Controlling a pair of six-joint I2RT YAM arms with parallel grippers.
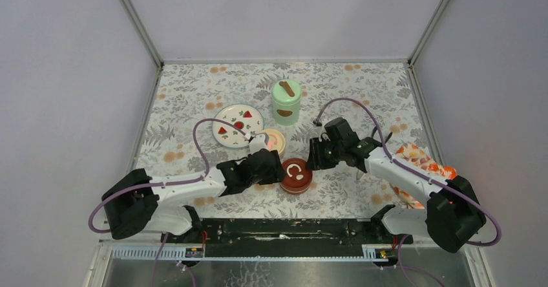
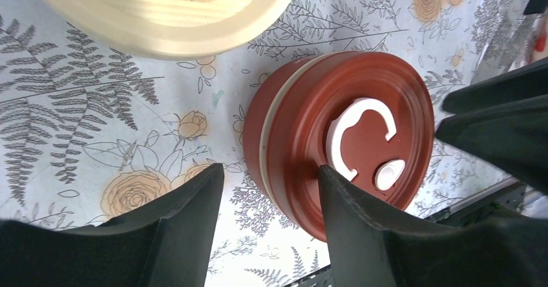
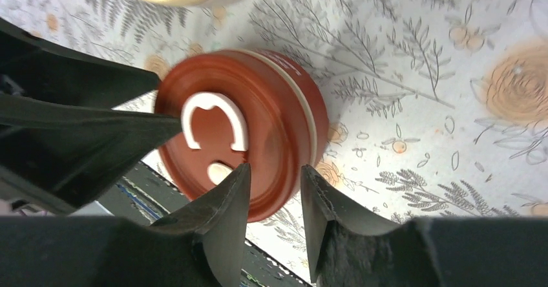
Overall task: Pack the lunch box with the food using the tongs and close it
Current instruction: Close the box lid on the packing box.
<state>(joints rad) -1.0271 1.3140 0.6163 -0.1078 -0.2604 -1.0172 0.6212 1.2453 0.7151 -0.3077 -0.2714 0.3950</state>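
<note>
From above, the red-lidded bowl (image 1: 296, 175) sits between the left tool (image 1: 276, 167) and the right tool (image 1: 313, 161), just beside both. The cream-lidded bowl (image 1: 274, 141) is just beyond the left tool. The green jar (image 1: 286, 101), with its lid on, stands well beyond both. The plate (image 1: 238, 125) looks bare, the tongs show partly by the right arm, and no loose food shows. Packing looks done, so the step in hand is probably seating the red lid. That goes best if one tool steadies the bowl's wall while the other presses flat on the lid's middle. A sideways shove is risky, since the bowl stands near the worktop's (image 1: 362, 93) near edge.

From the left wrist, the left tool (image 2: 268, 200) is released, with its fingers (image 2: 187, 222) well apart. It clamps nothing. The bowl's (image 2: 304, 112) side shows in the gap, and one finger overlaps the lid's near rim. Whether that finger touches the rim cannot be told. The right tool's dark fingers show on the bowl's far side.

From the right wrist, the right tool (image 3: 274, 193) has its fingers (image 3: 223, 225) partly apart. One finger lies over the lid's edge and the other is just outside the bowl's (image 3: 271, 99) wall, with the rim in the gap. It looks unclenched, though contact cannot be told. Before pressing, centre it over the white ring (image 3: 213, 122).
</note>
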